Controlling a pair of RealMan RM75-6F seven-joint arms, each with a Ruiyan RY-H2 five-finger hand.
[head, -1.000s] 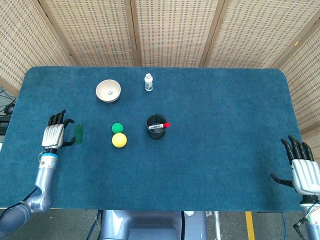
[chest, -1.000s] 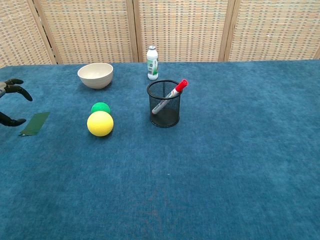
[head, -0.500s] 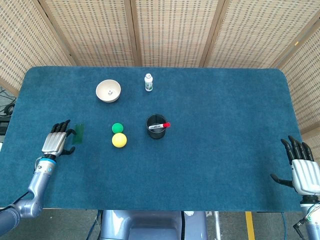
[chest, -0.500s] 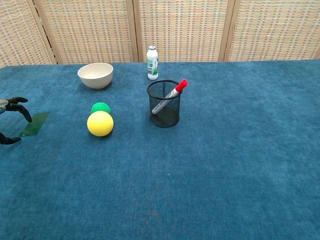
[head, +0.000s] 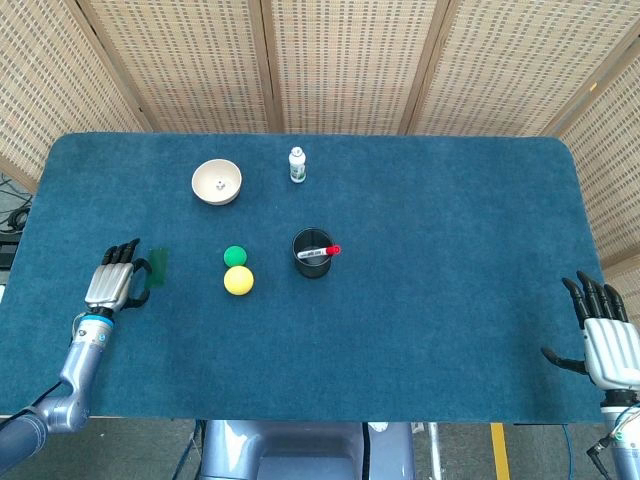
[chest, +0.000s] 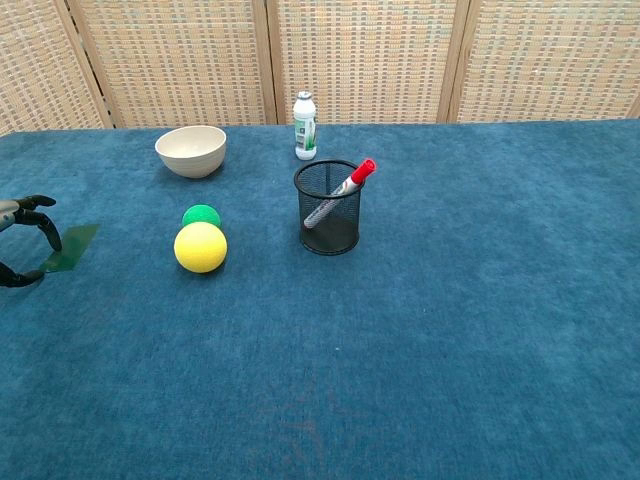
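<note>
Our left hand rests on the table, fingers apart, just beside the untouched green card, while our right hand rests spread, empty.

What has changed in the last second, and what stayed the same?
The left hand drew back toward the near table edge, beside the green card; its fingers stay apart and hold nothing. Between the last two moments it hardly moved. The right hand, the balls, the bowl, the bottle and the mesh cup with the marker stayed as they were.
</note>
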